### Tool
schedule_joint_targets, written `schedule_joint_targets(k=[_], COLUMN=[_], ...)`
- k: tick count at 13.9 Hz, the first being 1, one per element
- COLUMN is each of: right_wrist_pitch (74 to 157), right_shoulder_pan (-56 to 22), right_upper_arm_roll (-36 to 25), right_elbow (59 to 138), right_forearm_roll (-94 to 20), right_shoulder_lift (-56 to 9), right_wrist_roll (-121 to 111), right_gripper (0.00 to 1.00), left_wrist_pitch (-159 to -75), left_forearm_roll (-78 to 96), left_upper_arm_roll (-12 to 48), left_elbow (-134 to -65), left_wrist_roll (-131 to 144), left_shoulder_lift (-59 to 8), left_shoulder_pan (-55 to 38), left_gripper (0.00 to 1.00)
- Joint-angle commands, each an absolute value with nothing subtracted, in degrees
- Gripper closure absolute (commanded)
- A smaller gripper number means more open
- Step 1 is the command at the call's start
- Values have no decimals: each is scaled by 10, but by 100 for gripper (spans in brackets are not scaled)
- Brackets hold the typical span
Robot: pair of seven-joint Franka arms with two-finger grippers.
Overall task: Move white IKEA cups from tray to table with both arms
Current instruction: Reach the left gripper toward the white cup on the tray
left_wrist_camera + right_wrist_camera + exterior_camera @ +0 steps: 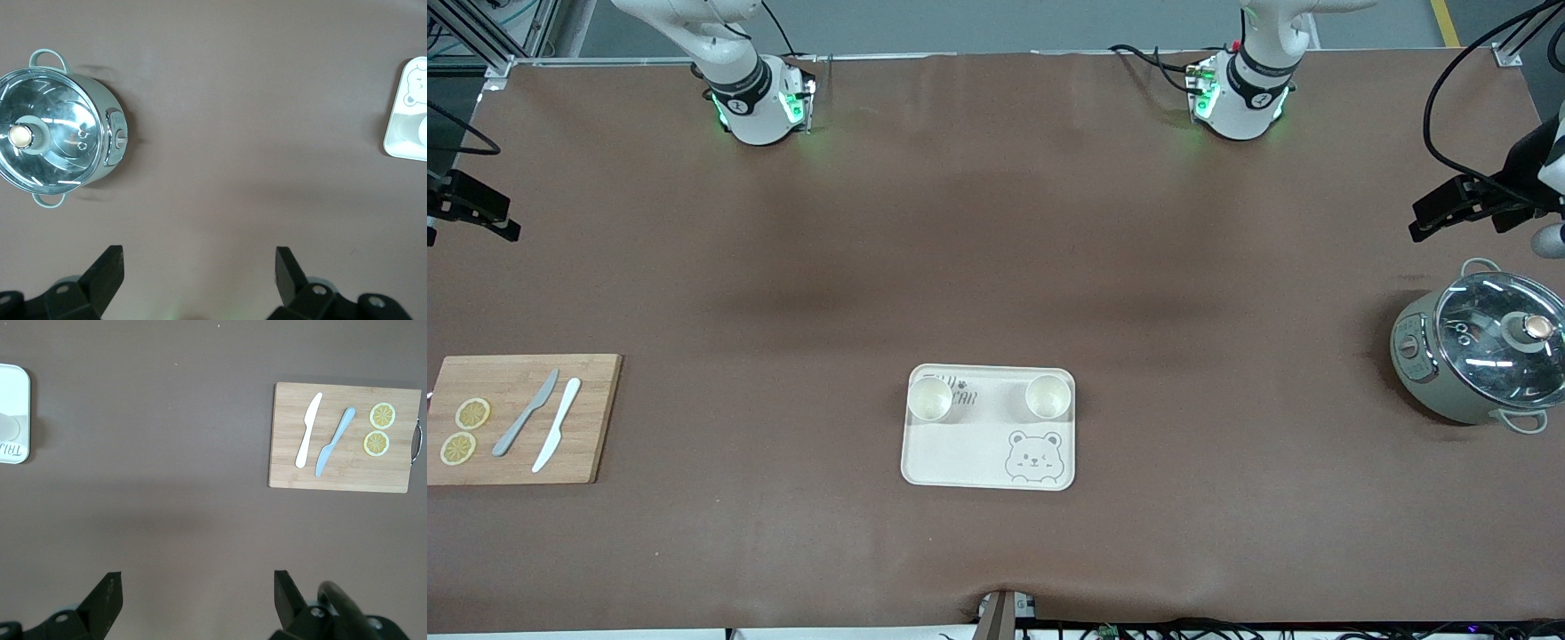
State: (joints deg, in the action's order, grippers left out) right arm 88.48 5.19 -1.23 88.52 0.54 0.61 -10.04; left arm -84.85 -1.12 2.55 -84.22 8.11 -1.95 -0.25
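Two white IKEA cups stand upright on the bear-printed tray (960,458), along its edge farther from the front camera. One cup (929,398) is toward the right arm's end, the other cup (1048,396) toward the left arm's end. My left gripper (199,267) is open and empty over bare table at the left arm's end; it shows in the front view (1421,222) too. My right gripper (198,590) is open and empty over bare table at the right arm's end, also seen in the front view (505,222). Both are well away from the tray.
A grey-green glass-lidded pot (1480,351) stands at the left arm's end, also in the left wrist view (57,130). A wooden cutting board (520,418) with two knives and two lemon slices lies at the right arm's end, also in the right wrist view (340,437).
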Motion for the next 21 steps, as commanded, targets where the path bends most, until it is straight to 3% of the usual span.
schedule_joint_targets(k=[1, 7, 21], right_wrist_pitch=[883, 883, 884], right_shoulder_pan=[62, 62, 61], right_upper_arm_roll=[-7, -7, -6], right_elbow=[888, 888, 886], right_forearm_roll=[-4, -4, -6], right_shoulder_lift=[12, 12, 10], right_wrist_roll=[-105, -105, -104], right_gripper=[0, 0, 0], left_wrist_pitch=[-838, -839, -906], left_forearm_roll=[-9, -3, -12], left_upper_arm_roll=[30, 36, 41], left_elbow=[-832, -813, -814], left_wrist_roll=[82, 98, 306], left_shoulder_lift=[-22, -62, -177], left_shoulder_pan=[-3, -18, -160], left_gripper=[0, 0, 0])
